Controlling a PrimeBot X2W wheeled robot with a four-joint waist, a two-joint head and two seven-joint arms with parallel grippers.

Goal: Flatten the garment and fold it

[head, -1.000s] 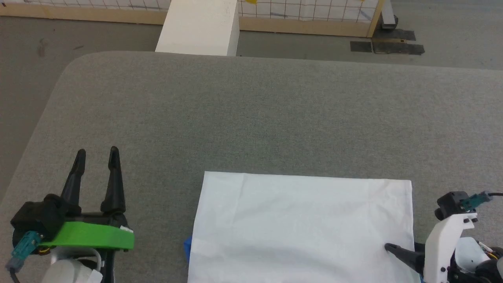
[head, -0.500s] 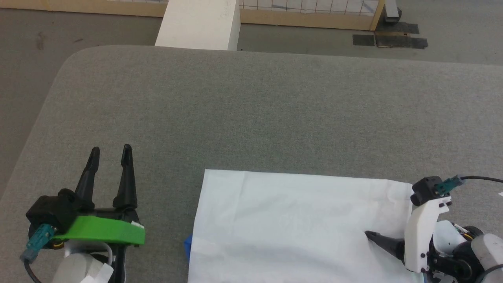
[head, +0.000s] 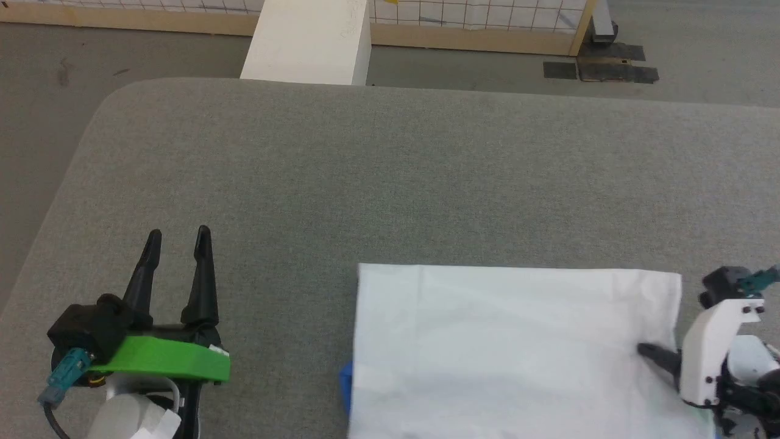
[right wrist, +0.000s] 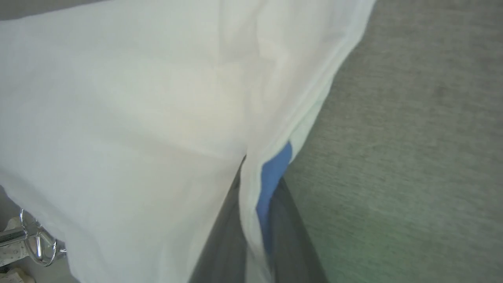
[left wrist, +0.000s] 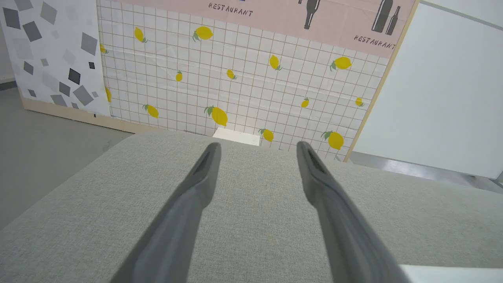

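Shirt [head: 512, 347], folded, white, on table [head: 390, 183]. Right gripper [head: 645, 350] clamped on its edge; left gripper [head: 178, 233] wide, idle. Risk: one-sided pull may skew the layers.

Grey padded table [head: 390, 171], grey floor [head: 36, 55], lemon-tiled wall [left wrist: 235, 78].

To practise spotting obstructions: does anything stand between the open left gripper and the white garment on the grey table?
Nothing visible does: bare grey table lies between the left gripper and the garment. The right gripper is shut on the garment's right edge.
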